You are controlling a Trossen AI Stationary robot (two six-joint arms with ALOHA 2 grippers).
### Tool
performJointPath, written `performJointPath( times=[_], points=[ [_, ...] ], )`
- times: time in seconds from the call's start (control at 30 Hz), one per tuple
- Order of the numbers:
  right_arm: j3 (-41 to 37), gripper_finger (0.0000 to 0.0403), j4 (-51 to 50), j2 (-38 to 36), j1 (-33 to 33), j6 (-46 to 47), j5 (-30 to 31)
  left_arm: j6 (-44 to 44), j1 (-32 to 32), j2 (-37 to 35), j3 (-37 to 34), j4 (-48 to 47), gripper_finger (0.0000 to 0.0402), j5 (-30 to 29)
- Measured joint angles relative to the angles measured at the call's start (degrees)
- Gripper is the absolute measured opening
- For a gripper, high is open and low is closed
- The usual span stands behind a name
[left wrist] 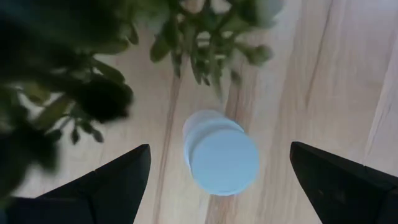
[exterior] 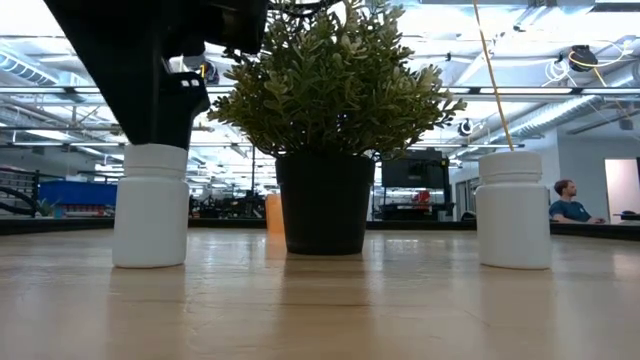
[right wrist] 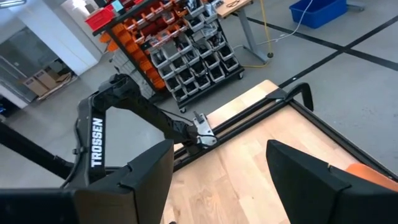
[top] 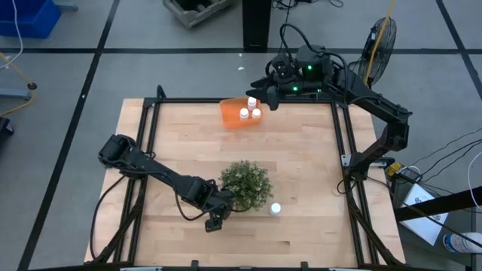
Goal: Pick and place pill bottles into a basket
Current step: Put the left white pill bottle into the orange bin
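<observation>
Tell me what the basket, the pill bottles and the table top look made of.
Basket: likely plastic, uniform bright orange, smooth walls. Pill bottles: likely plastic, opaque white with a soft sheen. Table top: wood, pale joined strips with visible grain, lightly glossy.

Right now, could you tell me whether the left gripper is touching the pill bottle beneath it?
Apart. The left wrist view shows bare wood between the bottle and each finger of the open left gripper.

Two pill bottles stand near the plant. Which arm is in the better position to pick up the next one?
The left. Its gripper hangs directly above a pill bottle beside the plant, jaws open on either side. The right gripper is across the table at the basket, jaws open and empty.
</observation>
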Motion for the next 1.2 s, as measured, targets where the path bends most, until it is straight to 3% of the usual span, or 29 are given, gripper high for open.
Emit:
performJointPath(
  times=[0.37,0.7,0.87,1.0,1.2],
  points=[
    [0.00,0.0247,0.01,0.00,-0.04,-0.03,0.00,-0.11,0.07,-0.02,0.00,0.88,0.0375,-0.73],
    [0.00,0.0247,-0.02,0.00,-0.04,-0.64,0.00,-0.99,-0.02,-0.02,0.00,1.52,0.0227,-1.03],
    [0.00,0.0247,-0.02,0.00,-0.04,-0.87,0.00,-1.68,-0.37,-0.02,0.00,1.67,0.0186,-1.23],
    [0.00,0.0247,-0.02,0.00,-0.04,-0.87,0.00,-2.49,-0.65,-0.02,0.00,1.83,0.0180,-1.00],
    [0.00,0.0247,-0.02,0.00,-0.04,-0.87,-0.02,-3.46,-1.27,-0.02,0.00,1.60,0.0227,-1.01]
  ],
)
